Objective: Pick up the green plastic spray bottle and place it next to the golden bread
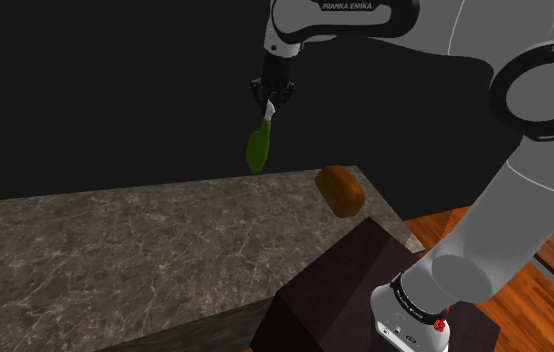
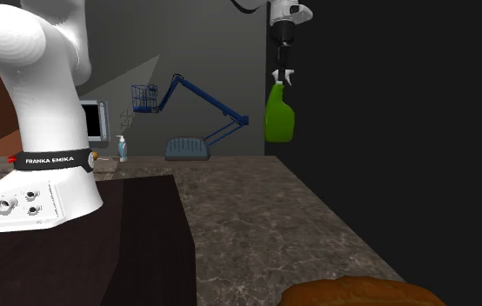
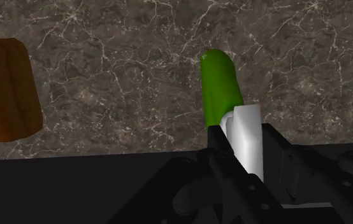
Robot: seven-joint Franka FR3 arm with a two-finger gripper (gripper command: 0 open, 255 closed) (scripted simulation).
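The green spray bottle (image 1: 257, 148) with a white trigger head hangs in the air well above the marble counter (image 1: 115, 250), held at its head by my black gripper (image 1: 270, 104), which is shut on it. From the other side, the spray bottle (image 2: 279, 114) dangles below the gripper (image 2: 282, 78). Seen from the wrist, the bottle's green body (image 3: 220, 89) points down toward the counter, its white head (image 3: 248, 137) clasped between the fingers. The brown bread loaf (image 1: 339, 190) lies on the counter near its right end, to the lower right of the bottle; the loaf (image 3: 3, 89) sits off to the side.
The dark stand (image 1: 355, 290) with my arm's base adjoins the counter (image 2: 257, 226). The bread (image 2: 361, 291) is at the near edge in the second exterior view. A blue lamp-like arm (image 2: 200, 100), a small bottle (image 2: 122, 148) and a microwave (image 2: 93, 122) stand behind.
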